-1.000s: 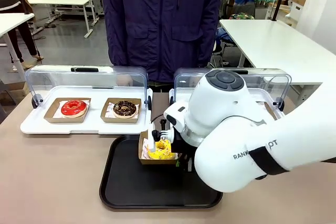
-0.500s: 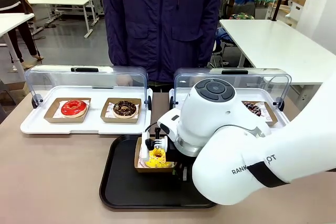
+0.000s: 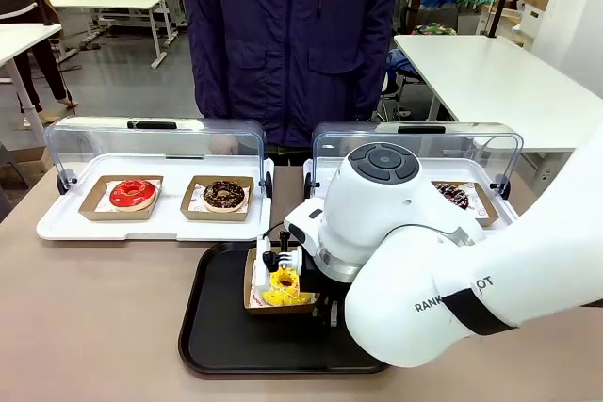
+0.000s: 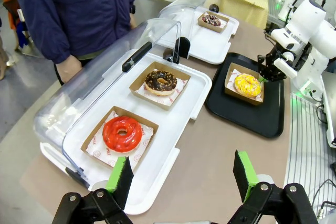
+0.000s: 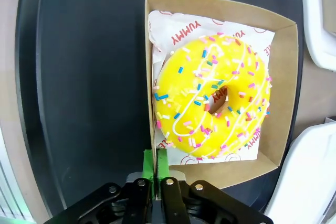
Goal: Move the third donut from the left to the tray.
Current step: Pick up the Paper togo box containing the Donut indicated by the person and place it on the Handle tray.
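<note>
The yellow donut [image 3: 281, 284] has settled onto the tray [image 3: 215, 327]; right tool [image 5: 156, 162] pinches its cardboard wall.

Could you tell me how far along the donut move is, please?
Done: the yellow donut in its box sits on the black tray. In hand: the right hand pinches the box wall. Left: release and withdraw.

Through the right wrist camera you look down on the yellow-iced donut [image 5: 212, 98] with coloured sprinkles, lying on printed paper in its brown cardboard square [image 5: 286, 98]. The square rests on the black tray [image 5: 84, 93]. Your right claw [image 5: 155, 167] has its green pads nearly together, pinching the square's near wall.
</note>
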You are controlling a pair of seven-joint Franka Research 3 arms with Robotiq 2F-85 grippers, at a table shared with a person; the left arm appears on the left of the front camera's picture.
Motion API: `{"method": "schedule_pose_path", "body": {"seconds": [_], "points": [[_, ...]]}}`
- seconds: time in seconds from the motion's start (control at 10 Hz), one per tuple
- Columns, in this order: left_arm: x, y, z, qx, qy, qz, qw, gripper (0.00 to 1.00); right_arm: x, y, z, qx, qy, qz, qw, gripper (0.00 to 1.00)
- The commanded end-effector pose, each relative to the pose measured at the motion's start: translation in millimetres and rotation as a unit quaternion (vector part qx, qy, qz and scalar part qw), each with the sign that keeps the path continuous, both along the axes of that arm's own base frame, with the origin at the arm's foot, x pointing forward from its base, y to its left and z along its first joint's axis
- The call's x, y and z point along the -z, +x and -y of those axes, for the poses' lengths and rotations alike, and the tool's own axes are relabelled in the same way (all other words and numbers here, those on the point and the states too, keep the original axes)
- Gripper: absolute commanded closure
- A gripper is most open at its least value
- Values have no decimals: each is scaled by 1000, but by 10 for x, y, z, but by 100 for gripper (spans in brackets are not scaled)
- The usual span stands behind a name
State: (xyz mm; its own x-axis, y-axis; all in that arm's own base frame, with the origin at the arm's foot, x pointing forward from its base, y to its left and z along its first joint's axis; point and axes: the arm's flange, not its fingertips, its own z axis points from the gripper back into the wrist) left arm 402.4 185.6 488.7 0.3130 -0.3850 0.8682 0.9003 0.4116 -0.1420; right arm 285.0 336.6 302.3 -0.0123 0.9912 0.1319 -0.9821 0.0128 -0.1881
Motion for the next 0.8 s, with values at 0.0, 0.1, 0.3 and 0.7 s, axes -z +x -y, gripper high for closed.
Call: {"method": "schedule_pose_path", "body": {"seconds": [0.0, 0.1, 0.3, 0.7], "points": [[-16, -16, 7, 5, -1, 3, 1000, 0, 8, -87, 136, 3, -13, -11, 1000, 39], [-16, -16, 7, 5, -1, 3, 1000, 0, -4, -88, 145, 0, -14, -14, 1000, 0], [-16, -16, 7, 5, -1, 3, 1000, 0, -104, -83, 200, 2, -5, -24, 1000, 0], [-16, -16, 7, 5, -1, 3, 1000, 0, -498, -130, 219, 3, -14, -16, 1000, 0]]}}
